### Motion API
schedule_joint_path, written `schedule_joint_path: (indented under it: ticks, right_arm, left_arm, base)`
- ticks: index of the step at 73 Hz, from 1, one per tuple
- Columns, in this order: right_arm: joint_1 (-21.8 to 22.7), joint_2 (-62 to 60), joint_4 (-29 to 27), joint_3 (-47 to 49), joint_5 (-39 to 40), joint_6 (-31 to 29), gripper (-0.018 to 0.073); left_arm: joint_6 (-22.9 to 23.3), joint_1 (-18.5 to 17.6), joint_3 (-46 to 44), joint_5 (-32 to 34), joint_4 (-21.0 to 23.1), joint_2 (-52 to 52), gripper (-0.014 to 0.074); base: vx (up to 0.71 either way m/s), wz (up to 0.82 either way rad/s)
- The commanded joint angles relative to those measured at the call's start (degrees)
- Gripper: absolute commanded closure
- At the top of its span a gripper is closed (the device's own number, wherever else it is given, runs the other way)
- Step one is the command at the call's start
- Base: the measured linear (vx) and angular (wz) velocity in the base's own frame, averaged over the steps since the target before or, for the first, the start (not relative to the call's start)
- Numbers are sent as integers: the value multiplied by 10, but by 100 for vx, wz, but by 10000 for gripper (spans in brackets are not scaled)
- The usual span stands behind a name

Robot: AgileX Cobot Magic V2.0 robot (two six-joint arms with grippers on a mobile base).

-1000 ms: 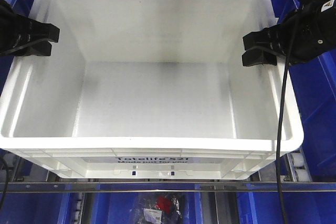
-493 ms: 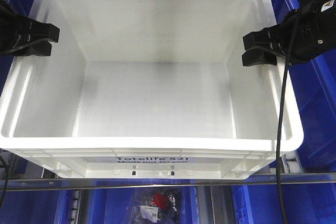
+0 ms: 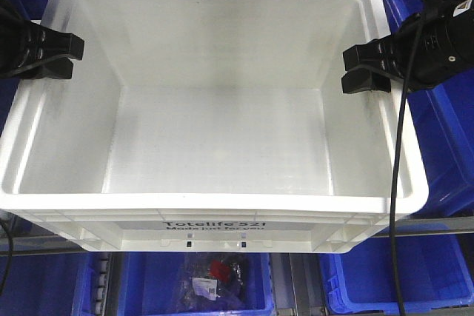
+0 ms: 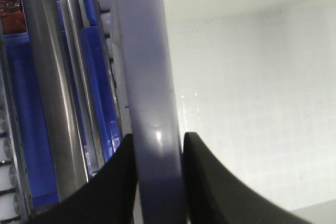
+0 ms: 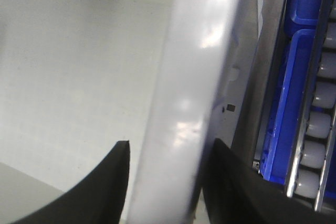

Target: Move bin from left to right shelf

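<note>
So this looks like the carry part of the job. The bin [image 3: 215, 203], the big white one with the Totelife print on its near side, is hanging between the two arms and fills most of the front view. It's empty, mouth up, pretty much level. Blue bins [image 3: 444, 131] show all round it and underneath, one of them with a bagged item [image 3: 218, 283] inside. The left claw [image 3: 70, 57] is clamped on the left side rim and the right claw [image 3: 352, 70] on the right side rim. Both wrist views show the rim pinched between the black fingers, one inside the wall and one outside, so neither is just resting there. The arms come in from opposite sides, claws pointing at each other, about level and set toward the far half of the side rims. A black cable [image 3: 400, 146] droops off the right arm across the bin's right rim. I can't tell which shelf it's over right now. My guess for the next bit is to slide the whole thing right with both arms in sync, since a rim pinch could slip if they drift apart. Then keep it flat and lower it onto the right shelf's rollers [image 5: 320, 129] before letting go.
</note>
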State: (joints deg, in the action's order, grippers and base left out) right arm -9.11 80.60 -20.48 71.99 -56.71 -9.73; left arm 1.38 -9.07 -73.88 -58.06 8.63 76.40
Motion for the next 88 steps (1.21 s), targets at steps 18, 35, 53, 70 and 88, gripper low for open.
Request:
schedule_joint_path:
  ticks: [18,35,53,70,88]
  right_arm:
    - [2,-29,-23,22,33,-17,564]
    - [2,-29,-23,22,33,-17,564]
    - [2,-29,-23,22,33,-17,564]
    - [2,-29,-23,22,33,-17,564]
    - [2,-29,-23,22,33,-17,564]
  left_arm:
    - [-10,-1,-22,53,5,-26,603]
    - [-10,-1,-22,53,5,-26,603]
    - [-10,-1,-22,53,5,-26,603]
    - [-10,-1,-22,53,5,-26,603]
    - [-10,-1,-22,53,5,-26,603]
  base:
    - [-10,0]
    - [-13,2]
    - [-16,0]
    - [-16,-4]
    - [-14,-9]
